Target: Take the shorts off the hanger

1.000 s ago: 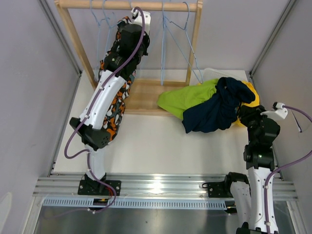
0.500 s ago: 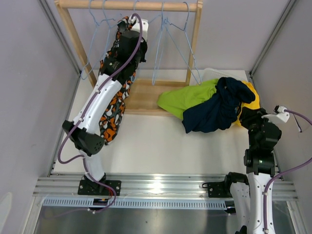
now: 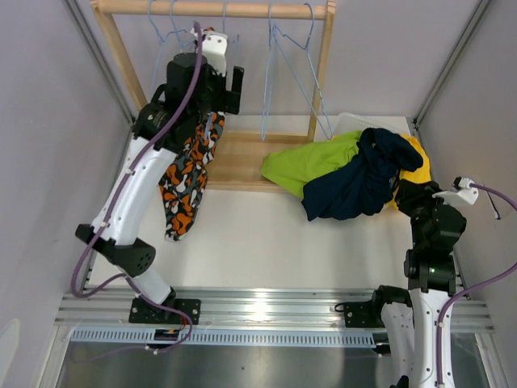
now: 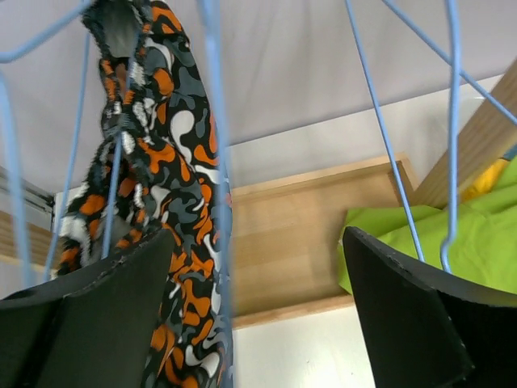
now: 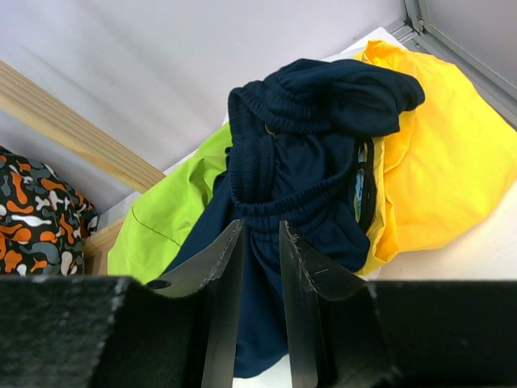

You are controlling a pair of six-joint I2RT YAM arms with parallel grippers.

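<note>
In the top view, the patterned shorts hang at upper left from a blue hanger, with the left end effector beside them. In the left wrist view its jaws gape wide and empty. It should probably grip the waistband near the wire and draw it downward, clear of neighbouring hangers. A whitish plastic basket shows behind the heaped clothes. In the right wrist view, lime green shorts, navy shorts and yellow shorts lie heaped on the tabletop. The right end effector is barely parted and holds nothing.
</note>
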